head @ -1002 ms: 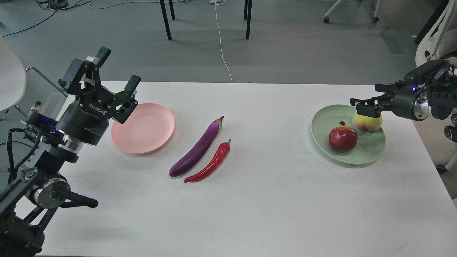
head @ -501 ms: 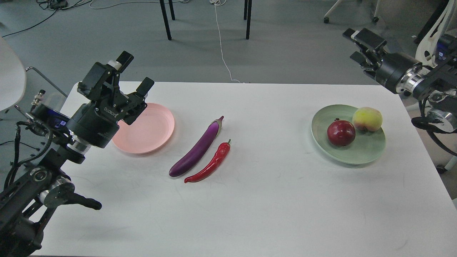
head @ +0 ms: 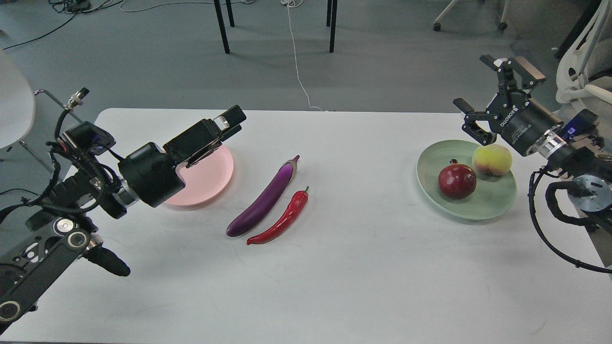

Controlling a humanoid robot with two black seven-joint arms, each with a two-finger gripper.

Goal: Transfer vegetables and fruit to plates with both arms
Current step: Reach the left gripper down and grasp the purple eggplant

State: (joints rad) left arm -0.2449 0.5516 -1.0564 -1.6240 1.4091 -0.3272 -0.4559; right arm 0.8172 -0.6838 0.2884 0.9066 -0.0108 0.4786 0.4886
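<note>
The purple eggplant (head: 265, 198) and the red chili pepper (head: 282, 220) lie side by side at the table's middle. The pink plate (head: 210, 177) to their left is empty. My left gripper (head: 232, 120) hovers over its far edge, seen side-on, so its fingers cannot be told apart. The green plate (head: 478, 205) at the right holds the dark red pomegranate (head: 457, 181) and the yellow-green peach (head: 492, 160). My right gripper (head: 478, 86) is open and empty, above and behind the peach.
The white table (head: 334, 286) has bare room at the front and middle. Black chair legs (head: 222, 24) and a white cable (head: 299, 71) are on the floor behind. A white chair (head: 14, 110) stands at the left, an office chair (head: 583, 71) at the right.
My right gripper let go of the peach on the green plate and rose, open. My left gripper turned sideways and moved right over the pink plate.
</note>
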